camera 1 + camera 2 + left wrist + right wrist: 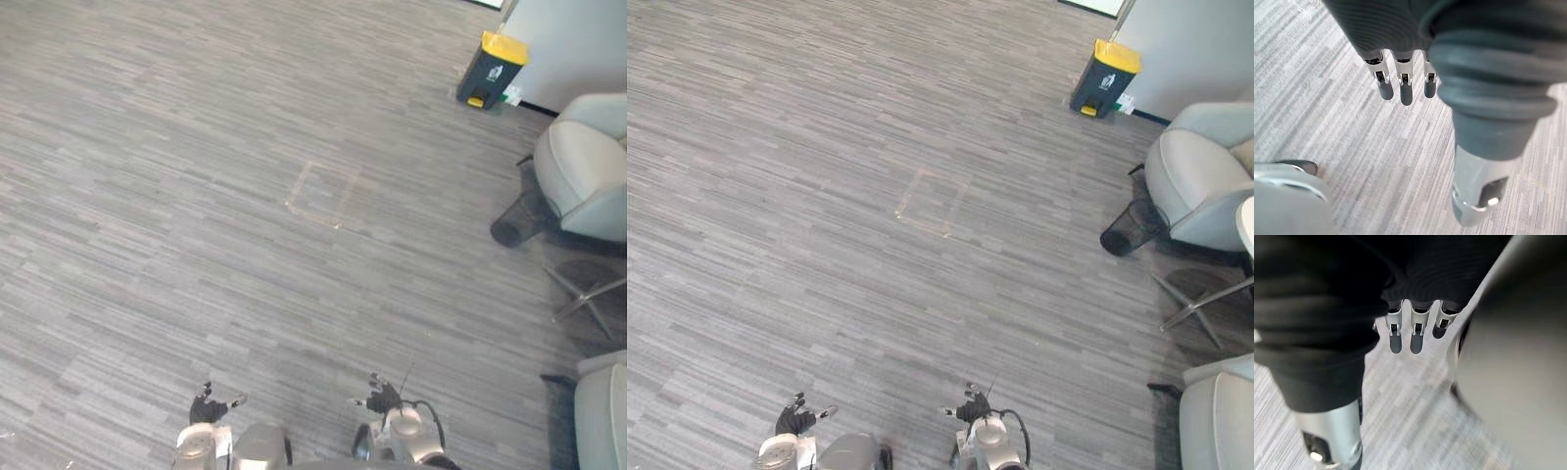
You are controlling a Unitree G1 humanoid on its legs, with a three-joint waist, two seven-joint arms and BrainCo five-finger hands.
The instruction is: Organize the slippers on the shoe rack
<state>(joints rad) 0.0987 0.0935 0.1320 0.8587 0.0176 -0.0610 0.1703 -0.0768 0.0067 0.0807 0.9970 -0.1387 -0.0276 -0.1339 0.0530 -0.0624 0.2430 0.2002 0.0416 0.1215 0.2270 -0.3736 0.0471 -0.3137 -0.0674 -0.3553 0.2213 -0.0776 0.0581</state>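
My left hand [209,407] hangs low at the bottom edge of the left eye view, over bare grey carpet. In the left wrist view its fingers [1405,90] point straight down and its thumb [1476,196] stands apart, with nothing held. My right hand [382,398] hangs beside it at the bottom centre. The right wrist view shows its fingers [1418,335] straight and its thumb [1332,440] apart, also empty.
A dark bin with a yellow lid [492,69] stands by the wall at the far right. Pale armchairs [588,176] and a black mesh waste basket [516,221] line the right side. A square outline of tape lies mid-floor.
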